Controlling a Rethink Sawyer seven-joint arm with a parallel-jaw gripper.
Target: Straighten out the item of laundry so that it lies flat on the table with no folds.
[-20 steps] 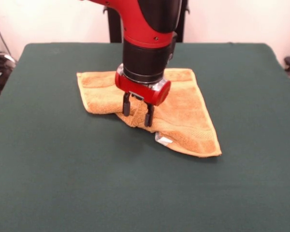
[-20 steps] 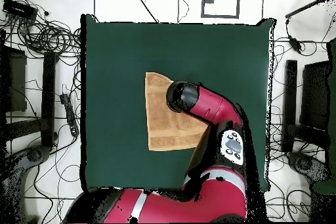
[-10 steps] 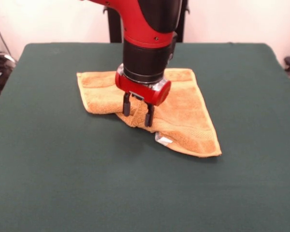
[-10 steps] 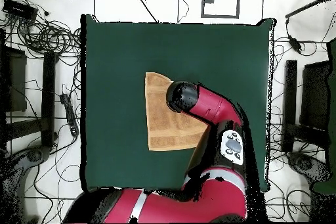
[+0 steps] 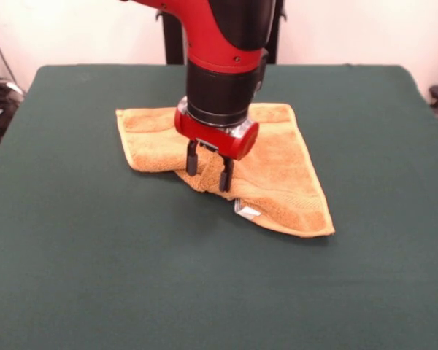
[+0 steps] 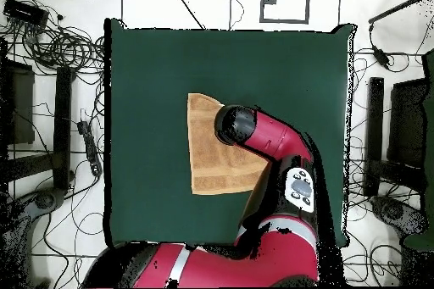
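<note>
The item of laundry (image 5: 281, 171) is an orange-yellow towel folded over itself into a rough triangle on the green table (image 5: 95, 255). A white tag (image 5: 247, 210) pokes out under its near folded edge. My gripper (image 5: 208, 166) is down on that folded edge, open, with its two black fingers (image 5: 192, 157) straddling a raised ridge of towel. In the overhead view the towel (image 6: 206, 163) lies at the table's (image 6: 153, 74) middle, and the arm's wrist (image 6: 236, 125) hides its right part and the gripper.
Cables (image 6: 51, 44) and dark equipment (image 6: 30, 103) crowd the floor around the table in the overhead view. The red arm (image 6: 288, 175) reaches in from the table's bottom right edge.
</note>
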